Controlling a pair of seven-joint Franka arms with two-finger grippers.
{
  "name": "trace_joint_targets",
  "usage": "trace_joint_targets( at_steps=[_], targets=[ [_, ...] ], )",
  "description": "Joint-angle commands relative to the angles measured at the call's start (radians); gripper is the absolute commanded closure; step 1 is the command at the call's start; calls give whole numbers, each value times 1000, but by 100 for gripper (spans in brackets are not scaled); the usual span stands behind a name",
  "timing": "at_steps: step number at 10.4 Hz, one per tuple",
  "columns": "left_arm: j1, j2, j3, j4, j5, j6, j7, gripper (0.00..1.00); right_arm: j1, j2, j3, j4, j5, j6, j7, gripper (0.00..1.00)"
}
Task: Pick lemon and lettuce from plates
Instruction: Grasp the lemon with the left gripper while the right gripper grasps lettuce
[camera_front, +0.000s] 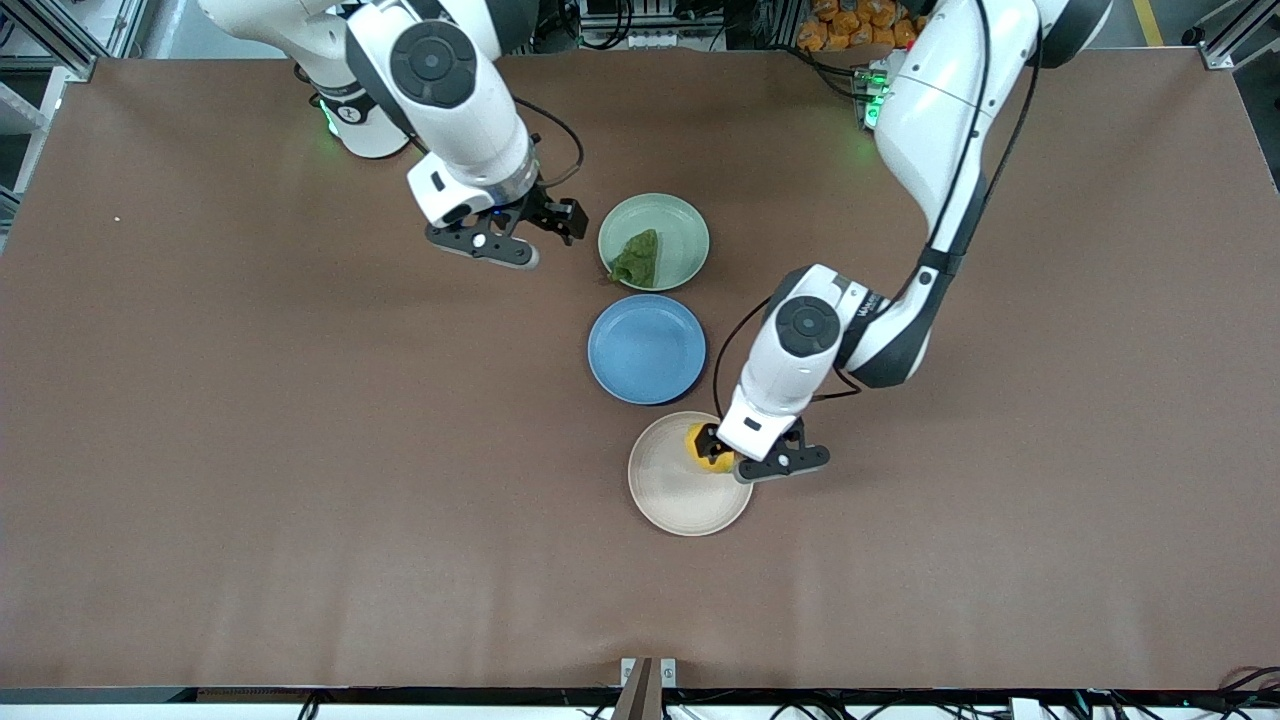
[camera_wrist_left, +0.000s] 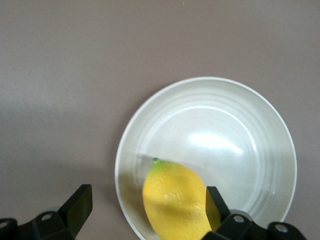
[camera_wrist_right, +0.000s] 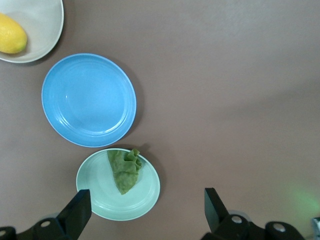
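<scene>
Yellow and smooth, the lemon (camera_wrist_left: 175, 202) lies in the beige-white plate (camera_front: 675, 500), close to the rim at the left arm's end of that plate. My left tool (camera_front: 745, 462) is low over this rim with its fingers (camera_wrist_left: 80, 204) spread wide; one finger stands beside the lemon and the other is over the bare worktop (camera_front: 250, 450), so nothing is grasped.

The lettuce (camera_front: 637, 259), a dark green wrinkly piece, lies in the pale green plate (camera_front: 680, 225), at the rim toward the right arm's end, with a ragged edge reaching a little over it. A blue plate (camera_front: 647, 349) lies between the two plates, and the beige-white one is the nearest of the three to the front camera.

My right tool (camera_front: 505, 235) hangs over the brown worktop just beside the pale green plate, toward the right arm's end. Its fingers (camera_wrist_right: 79, 210) are released and hold nothing.
</scene>
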Motion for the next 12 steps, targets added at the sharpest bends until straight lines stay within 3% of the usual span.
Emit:
trace_joint_targets(
  at_steps=[1,8,12],
  targets=[
    [-28,13,21,17,30,3,-107,0,55,47,-6,-12,10,64,73,0],
    [-42,40,24,22,22,-4,-444,0,167,199,-8,-26,-2,227,190,0],
    [-59,82,33,86,25,-4,-517,0,214,230,-8,-144,-4,425,225,0]
  ],
)
